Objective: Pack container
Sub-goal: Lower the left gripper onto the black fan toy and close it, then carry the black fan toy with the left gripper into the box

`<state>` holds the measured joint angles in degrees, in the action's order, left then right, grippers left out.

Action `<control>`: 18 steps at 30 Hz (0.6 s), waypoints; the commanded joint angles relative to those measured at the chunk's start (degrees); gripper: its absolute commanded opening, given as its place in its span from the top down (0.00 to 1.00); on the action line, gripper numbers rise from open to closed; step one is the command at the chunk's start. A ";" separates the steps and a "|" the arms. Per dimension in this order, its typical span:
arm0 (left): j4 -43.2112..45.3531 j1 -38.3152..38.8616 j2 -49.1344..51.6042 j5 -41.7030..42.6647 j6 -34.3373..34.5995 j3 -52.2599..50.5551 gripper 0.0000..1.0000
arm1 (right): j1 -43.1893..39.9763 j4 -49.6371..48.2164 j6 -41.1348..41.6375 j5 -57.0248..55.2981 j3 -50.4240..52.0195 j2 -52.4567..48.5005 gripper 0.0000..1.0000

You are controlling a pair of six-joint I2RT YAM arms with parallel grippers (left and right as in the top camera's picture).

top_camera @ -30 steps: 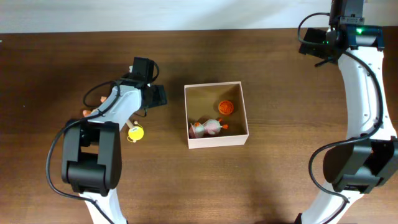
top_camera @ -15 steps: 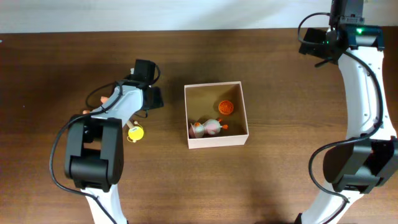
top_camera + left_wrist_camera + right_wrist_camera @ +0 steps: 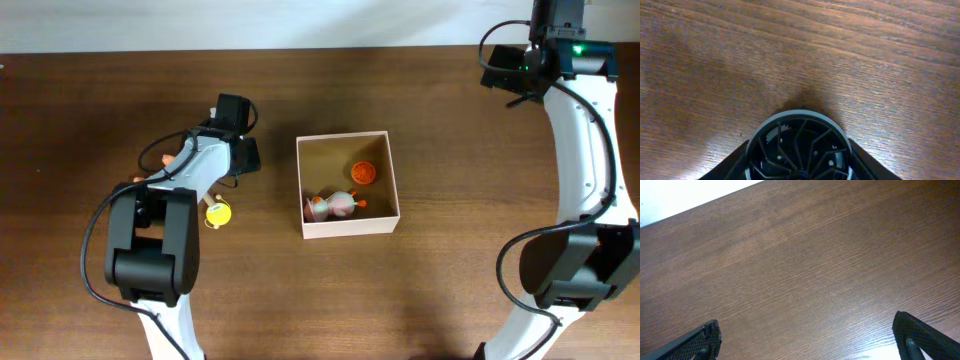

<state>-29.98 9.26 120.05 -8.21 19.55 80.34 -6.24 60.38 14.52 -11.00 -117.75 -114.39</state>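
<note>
Left end effector (image 3: 248,157) seemingly near container (image 3: 335,160)

No text, label, brand, number or sign can be read on anything in any of the three views

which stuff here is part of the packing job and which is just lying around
Job:
- container
- orange round toy and pink-white toy, already inside it
- yellow toy outside it, probably still to pack

Lying about, or unclear:
- small orange thing, mostly hidden by the left arm; cannot tell what it is
</note>
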 commanded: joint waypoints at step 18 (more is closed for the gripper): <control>-32.65 2.67 2.19 5.99 0.11 36.61 0.64 | -0.17 0.02 -0.20 0.09 -0.63 -0.31 0.01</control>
<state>-59.24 9.89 122.17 -7.09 19.55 112.57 -6.24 60.40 14.55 -10.98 -117.75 -114.39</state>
